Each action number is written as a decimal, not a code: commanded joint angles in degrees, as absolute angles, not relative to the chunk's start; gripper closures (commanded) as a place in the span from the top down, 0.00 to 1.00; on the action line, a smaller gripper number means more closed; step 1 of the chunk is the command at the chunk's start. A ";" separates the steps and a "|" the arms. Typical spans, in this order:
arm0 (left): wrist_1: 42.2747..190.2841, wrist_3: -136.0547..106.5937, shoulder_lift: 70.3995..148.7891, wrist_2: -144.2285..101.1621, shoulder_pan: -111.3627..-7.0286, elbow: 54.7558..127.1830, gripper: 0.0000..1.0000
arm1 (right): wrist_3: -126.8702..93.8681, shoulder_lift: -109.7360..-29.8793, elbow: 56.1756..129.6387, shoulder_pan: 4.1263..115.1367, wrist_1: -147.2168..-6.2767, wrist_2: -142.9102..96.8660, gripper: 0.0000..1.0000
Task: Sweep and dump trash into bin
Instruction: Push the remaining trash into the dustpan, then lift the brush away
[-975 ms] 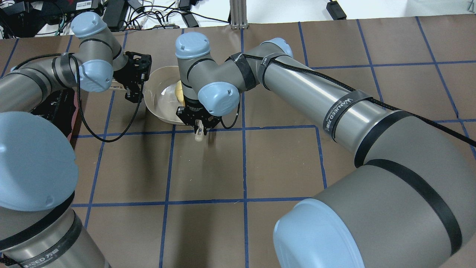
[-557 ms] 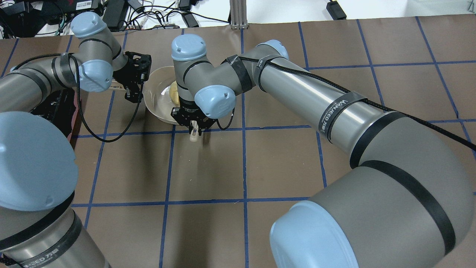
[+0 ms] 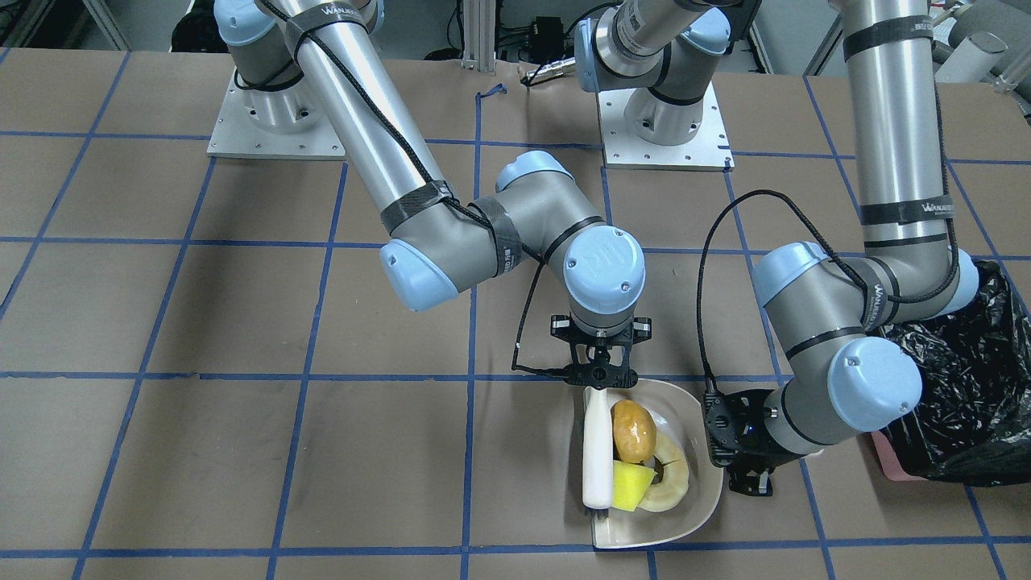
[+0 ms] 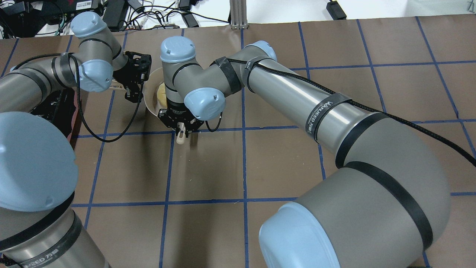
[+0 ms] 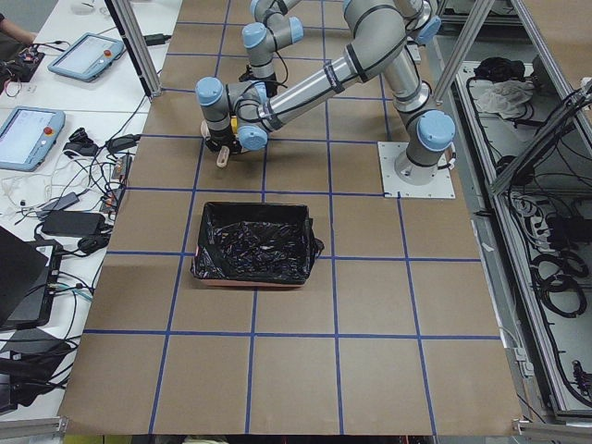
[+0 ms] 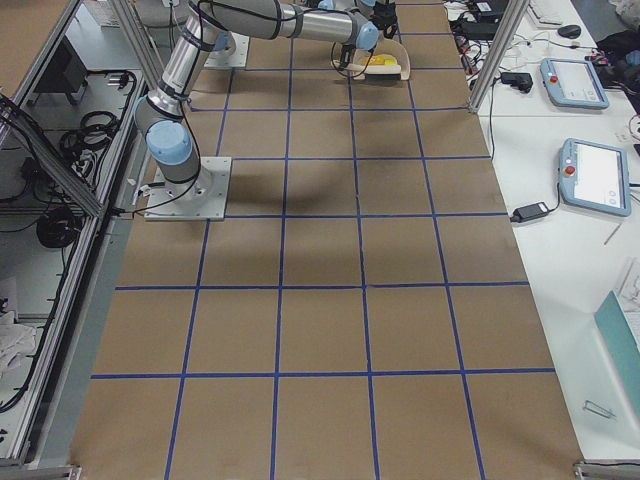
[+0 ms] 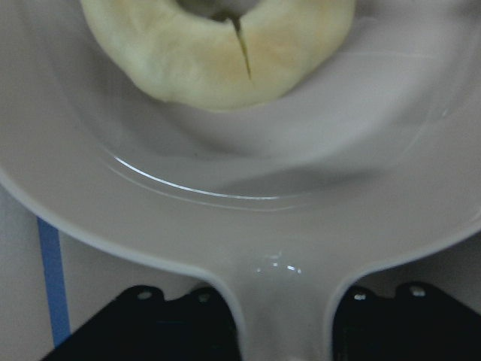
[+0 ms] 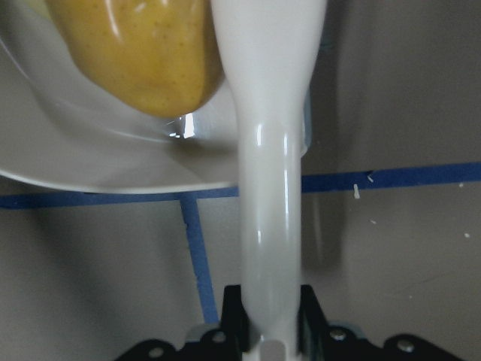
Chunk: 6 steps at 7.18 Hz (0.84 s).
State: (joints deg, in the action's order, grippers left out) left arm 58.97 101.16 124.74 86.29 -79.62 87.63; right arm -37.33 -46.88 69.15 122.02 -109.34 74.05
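The trash lies in a cream dustpan (image 3: 693, 499): a golden-brown lump (image 3: 632, 431), a yellow wedge (image 3: 631, 486) and a pale ring slice (image 3: 675, 477). My right gripper (image 3: 599, 377) is shut on the handle of a white brush (image 3: 598, 451) that stands at the pan's open side against the pieces. In the right wrist view the brush handle (image 8: 270, 188) runs up between the fingers, beside the lump (image 8: 143, 53). My left gripper (image 3: 731, 451) is shut on the dustpan's handle (image 7: 282, 316), with the ring slice (image 7: 218, 45) ahead of it. The bin (image 3: 958, 387), lined with black plastic, stands behind my left arm.
The brown table (image 4: 282, 163) carries a grid of blue tape lines. The bin (image 5: 254, 242) sits about one grid square from the dustpan. Cables and devices (image 4: 111, 11) lie beyond the far table edge. Tablets (image 5: 28, 134) rest on a side bench.
My right gripper has moved left with the brush, toward the left gripper, and its arm now covers most of the dustpan from overhead. The left arm has held still.
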 commanded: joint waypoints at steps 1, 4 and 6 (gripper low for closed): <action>58.97 101.60 124.80 86.22 -79.63 87.63 0.00 | -37.96 -46.84 68.12 122.26 -110.82 70.16 0.02; 58.97 101.60 124.80 85.87 -79.54 87.98 0.00 | -37.09 -47.54 68.55 121.99 -108.12 71.71 0.02; 58.97 101.69 124.72 85.69 -79.37 87.98 0.00 | -35.17 -48.16 68.99 121.91 -105.22 77.67 0.03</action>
